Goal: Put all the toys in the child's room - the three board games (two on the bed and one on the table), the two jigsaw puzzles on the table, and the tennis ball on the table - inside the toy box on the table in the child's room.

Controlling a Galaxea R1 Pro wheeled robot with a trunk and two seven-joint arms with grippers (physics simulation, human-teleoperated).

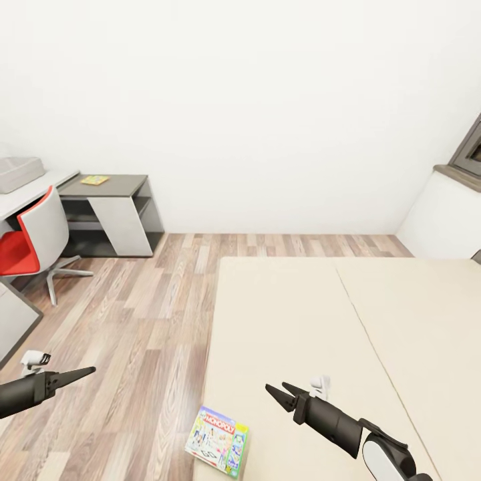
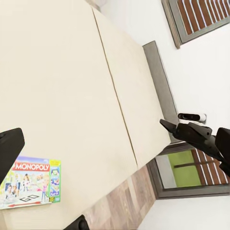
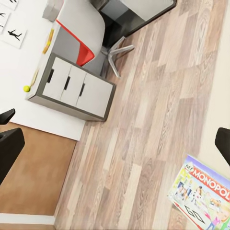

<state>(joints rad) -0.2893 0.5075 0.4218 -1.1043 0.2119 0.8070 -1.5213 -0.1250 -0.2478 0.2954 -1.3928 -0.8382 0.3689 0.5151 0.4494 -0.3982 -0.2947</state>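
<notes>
A white Monopoly board game (image 1: 217, 441) lies flat on the near corner of the beige bed (image 1: 321, 321); the wrist views also show this board game (image 2: 31, 183) (image 3: 203, 194). My right gripper (image 1: 276, 389) hovers open over the bed, just right of the box and beyond it, empty. My left gripper (image 1: 85, 372) hangs open over the floor to the left of the bed, also empty. Far left, the light grey toy box (image 1: 19, 172) stands on the pale part of the table (image 1: 40, 187). A jigsaw puzzle (image 1: 94, 180) lies on the table's dark lower top. The tennis ball (image 3: 27, 88) rests on the table.
A red and white swivel chair (image 1: 37, 244) stands in front of the table. Wood-plank floor (image 1: 140, 314) runs between the table and the bed. A white wall closes the far side, with a dark window sill (image 1: 457, 175) at the right. Grey drawers (image 3: 72, 86) sit under the table top.
</notes>
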